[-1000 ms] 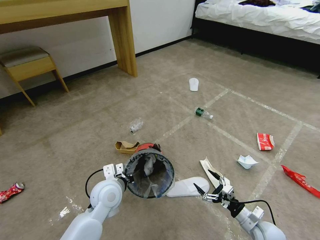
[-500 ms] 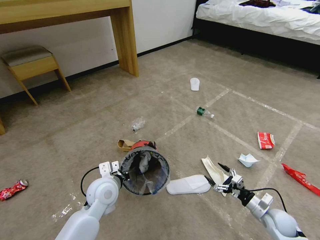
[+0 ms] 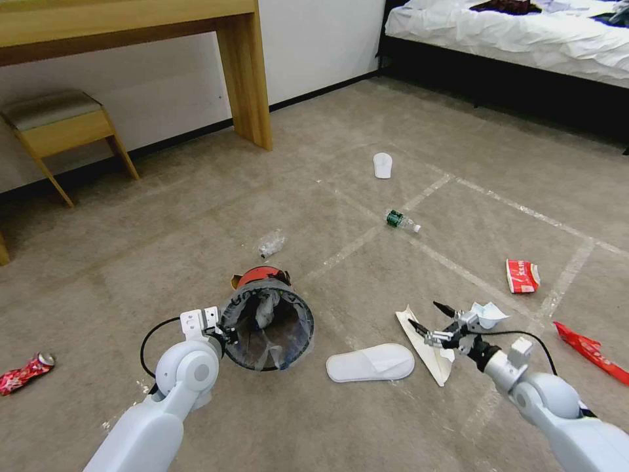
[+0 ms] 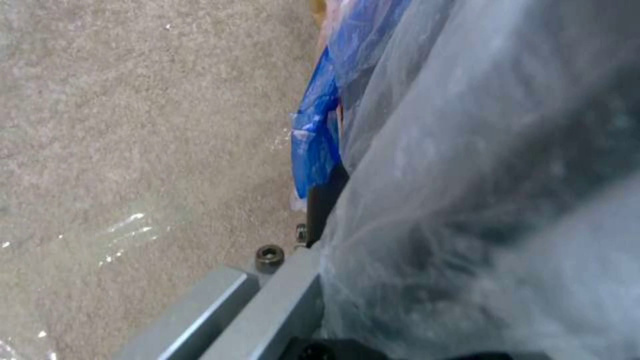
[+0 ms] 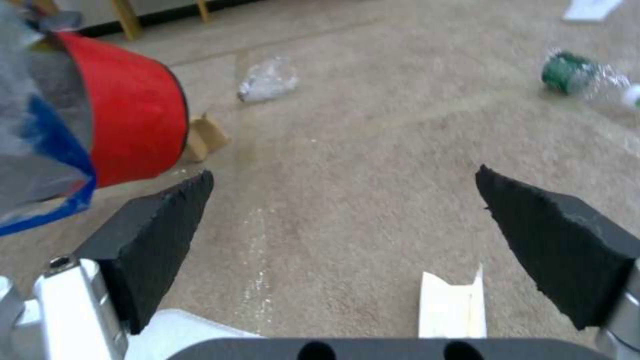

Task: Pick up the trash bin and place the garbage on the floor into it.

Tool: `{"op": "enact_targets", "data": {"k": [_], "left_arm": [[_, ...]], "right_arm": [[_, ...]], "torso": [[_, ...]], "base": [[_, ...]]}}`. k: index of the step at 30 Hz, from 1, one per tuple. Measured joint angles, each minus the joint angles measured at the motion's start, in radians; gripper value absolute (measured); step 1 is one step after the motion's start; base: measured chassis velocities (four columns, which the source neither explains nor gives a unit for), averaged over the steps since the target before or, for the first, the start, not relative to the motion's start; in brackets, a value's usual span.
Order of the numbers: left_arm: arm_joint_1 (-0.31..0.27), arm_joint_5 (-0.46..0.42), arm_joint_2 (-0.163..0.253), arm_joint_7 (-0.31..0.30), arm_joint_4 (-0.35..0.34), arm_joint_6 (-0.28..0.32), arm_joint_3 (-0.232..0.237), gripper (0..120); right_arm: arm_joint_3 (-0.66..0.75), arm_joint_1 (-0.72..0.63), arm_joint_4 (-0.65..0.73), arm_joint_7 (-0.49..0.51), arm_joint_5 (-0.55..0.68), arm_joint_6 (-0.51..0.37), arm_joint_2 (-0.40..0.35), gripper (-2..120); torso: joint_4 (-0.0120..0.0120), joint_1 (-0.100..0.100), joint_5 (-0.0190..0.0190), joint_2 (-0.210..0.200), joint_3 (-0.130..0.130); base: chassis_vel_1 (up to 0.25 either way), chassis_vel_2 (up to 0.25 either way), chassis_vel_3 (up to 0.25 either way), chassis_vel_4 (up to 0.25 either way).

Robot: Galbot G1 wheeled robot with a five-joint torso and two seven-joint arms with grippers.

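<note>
The trash bin (image 3: 265, 321) is red, lined with a clear blue-edged bag, and tilted with its mouth toward me. My left gripper (image 3: 225, 332) is shut on its rim; one finger (image 4: 323, 200) presses the bag. My right gripper (image 3: 426, 316) is open over a flat white paper piece (image 3: 427, 346), with its fingertips (image 5: 203, 182) wide apart. A white slipper (image 3: 370, 362) lies between the arms on the floor (image 3: 164, 249). Other garbage: a second slipper (image 3: 382, 165), a green-labelled bottle (image 3: 401, 221), a clear bottle (image 3: 270, 244), crumpled paper (image 3: 488, 314), red wrappers (image 3: 522, 275), a crushed can (image 3: 26, 373).
A wooden desk leg (image 3: 246, 72) and a stool (image 3: 52, 124) stand at the back left, and a bed (image 3: 511, 33) at the back right. Brown cardboard (image 5: 207, 137) lies behind the bin (image 5: 127, 110). Whitish tape lines (image 3: 458, 269) cross the carpet.
The right gripper has swung right and farther out, from beside the slipper to over the flat white piece. The left arm has carried the bin a little to the left.
</note>
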Motion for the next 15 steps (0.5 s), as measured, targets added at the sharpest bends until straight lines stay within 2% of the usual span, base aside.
{"op": "enact_targets", "data": {"k": [5, 15], "left_arm": [[-0.017, 0.003, -0.013, 0.005, 0.026, -0.002, 0.007, 0], [-0.018, 0.008, -0.017, 0.008, 0.037, -0.002, 0.008, 0]], "right_arm": [[-0.084, 0.082, -0.059, 0.011, 0.037, -0.035, -0.009, 100], [-0.142, 0.134, -0.154, 0.007, 0.045, -0.031, 0.026, 100]], "torso": [[-0.0002, 0.000, 0.0000, 0.000, 0.000], [-0.0002, 0.000, 0.0001, 0.000, 0.000]], "base": [[0.000, 0.000, 0.000, 0.000], [0.000, 0.000, 0.000, 0.000]]}}
